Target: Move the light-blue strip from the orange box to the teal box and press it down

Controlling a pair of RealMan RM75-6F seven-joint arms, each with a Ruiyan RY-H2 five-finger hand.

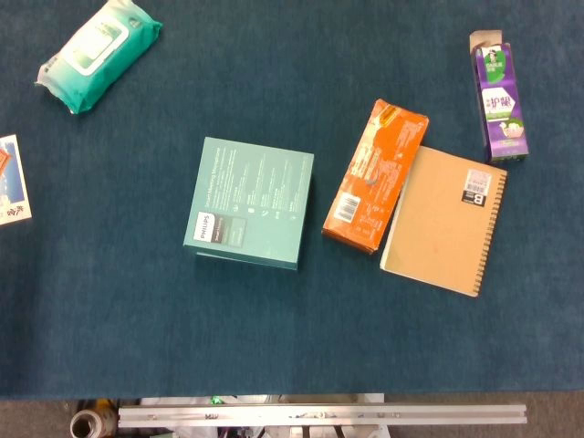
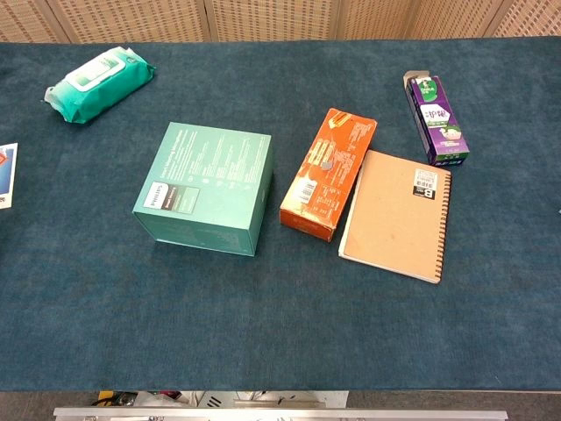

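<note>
No hand in either view; state cannot be told. Pre-reach step. Orange box [image 1: 375,176] at 3 o'clock of teal box [image 1: 254,203]; strip not discernible, locate it first.

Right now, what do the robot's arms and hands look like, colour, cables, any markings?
Neither arm nor hand shows in the head view or the chest view, so their colour, cables and markings cannot be described. The blue tabletop and the items on it are visible, such as the teal box and orange box.
</note>
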